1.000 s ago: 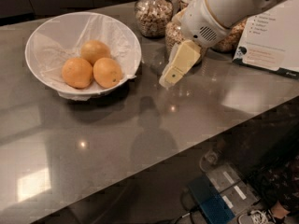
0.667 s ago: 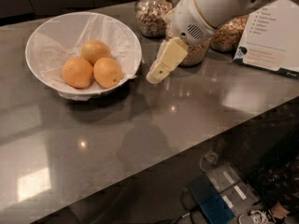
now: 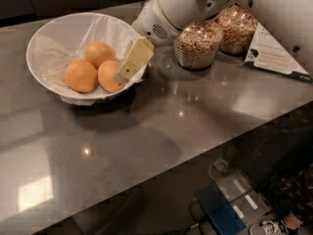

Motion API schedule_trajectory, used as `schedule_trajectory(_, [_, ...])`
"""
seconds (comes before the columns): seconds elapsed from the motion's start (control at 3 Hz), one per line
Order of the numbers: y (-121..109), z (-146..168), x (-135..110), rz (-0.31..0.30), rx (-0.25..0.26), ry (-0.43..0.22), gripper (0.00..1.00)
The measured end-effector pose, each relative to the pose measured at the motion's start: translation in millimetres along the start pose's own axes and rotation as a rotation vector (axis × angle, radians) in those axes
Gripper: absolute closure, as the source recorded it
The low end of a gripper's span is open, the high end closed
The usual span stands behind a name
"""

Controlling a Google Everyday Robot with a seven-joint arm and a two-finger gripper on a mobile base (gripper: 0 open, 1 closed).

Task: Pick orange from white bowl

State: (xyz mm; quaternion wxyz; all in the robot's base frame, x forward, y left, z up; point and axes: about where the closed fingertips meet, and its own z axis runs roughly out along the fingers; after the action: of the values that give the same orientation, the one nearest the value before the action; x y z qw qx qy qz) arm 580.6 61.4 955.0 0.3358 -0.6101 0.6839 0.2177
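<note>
The end effector (image 3: 122,74) hung just inside the white bowl (image 3: 43,29) at its right-hand rim, tip angled down at the nearest orange (image 3: 108,77). It was open, but I could not tell whether it actually touched the fruit, and it looked to have hold of nothing. Here was the danger: that orange lay pressed against two other oranges (image 3: 80,76), all alike, so a closing grasp could have nudged a neighbour or sent the round fruit rolling over the crinkled paper lining (image 3: 58,43). The lining itself might have been pinched and dragged up with the fruit. A low approach could have clipped the bowl's rim and shoved the bowl across the dark surface (image 3: 186,116). The arm's bulk also sat close to the glass cereal jar (image 3: 198,43), just right of the bowl. The orange was yellow-orange, slightly oval, matte and dimpled, lying unlifted in the bowl's right front part.
</note>
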Motion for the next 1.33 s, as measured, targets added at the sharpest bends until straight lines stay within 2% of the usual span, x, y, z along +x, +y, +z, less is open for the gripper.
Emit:
schedule_trajectory(0.33, [0,2,1,0.004,-0.002,-0.002,0.0])
schedule_trajectory(0.67, [-12,29,11,0.071,-0.007,0.018,0.0])
schedule_trajectory(1.33, [-12,42,9,0.059,-0.025,0.02,0.0])
